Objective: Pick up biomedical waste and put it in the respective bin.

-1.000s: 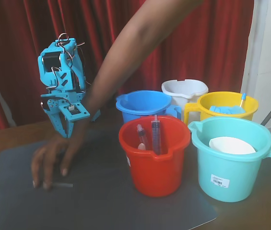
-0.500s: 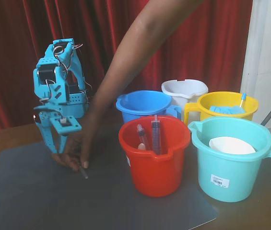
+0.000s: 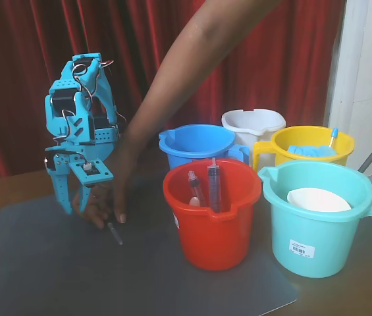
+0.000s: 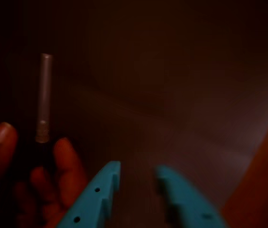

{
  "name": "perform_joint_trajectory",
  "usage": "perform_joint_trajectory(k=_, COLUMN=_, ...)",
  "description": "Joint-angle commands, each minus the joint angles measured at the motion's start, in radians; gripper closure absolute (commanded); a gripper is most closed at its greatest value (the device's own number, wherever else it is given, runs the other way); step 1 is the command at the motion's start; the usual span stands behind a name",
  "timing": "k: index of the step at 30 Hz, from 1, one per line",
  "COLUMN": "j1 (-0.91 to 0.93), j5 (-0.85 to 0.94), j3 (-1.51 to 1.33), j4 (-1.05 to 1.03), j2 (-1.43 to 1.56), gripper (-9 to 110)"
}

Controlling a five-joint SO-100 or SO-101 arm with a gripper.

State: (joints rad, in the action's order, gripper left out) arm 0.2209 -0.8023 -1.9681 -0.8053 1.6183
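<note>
Setup step, judging by dark-skinned human hand (image 3: 103, 209) laying small clear capped plastic needle (image 3: 114, 233) on grey mat (image 3: 172, 276) at 5 o'clock of turquoise two-finger gripper (image 4: 136, 173), released and empty; next: descend over needle, grasp, carry toward red plastic bin (image 3: 212, 214).

Needle cap (image 3: 114, 233) on mat (image 3: 41, 276) left of buckets (image 3: 213, 217), syringes (image 3: 214, 185) in nearest bucket

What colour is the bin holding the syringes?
Red; the bin with syringes shows best in the fixed view.
</note>
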Motion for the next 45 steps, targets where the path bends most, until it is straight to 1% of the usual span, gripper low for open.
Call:
perform_joint_trajectory(k=1, j1=-0.055, j5=-0.008, j3=0.032, j4=-0.002, j2=0.008, gripper=83)
perform_joint_trajectory(k=4, j1=-0.077, j5=-0.032, j3=0.023, j4=-0.002, j2=0.006, gripper=80)
perform_joint_trajectory(k=7, j1=-0.087, j5=-0.061, j3=0.018, j4=-0.006, j2=0.006, gripper=80)
perform_joint_trajectory(k=15, j1=-0.155, j5=-0.061, j3=0.018, j4=-0.031, j2=-0.005, gripper=80)
perform_joint_trajectory(k=19, j1=-0.184, j5=-0.061, j3=0.037, j4=-0.02, j2=-0.078, gripper=80)
perform_joint_trajectory(k=29, j1=-0.189, j5=-0.078, j3=0.222, j4=-0.017, j2=-0.35, gripper=80)
perform_joint_trajectory(k=38, j1=-0.189, j5=-0.081, j3=0.321, j4=-0.018, j2=-0.483, gripper=80)
perform_joint_trajectory(k=45, j1=-0.189, j5=-0.1, j3=0.344, j4=-0.017, j2=-0.555, gripper=81)
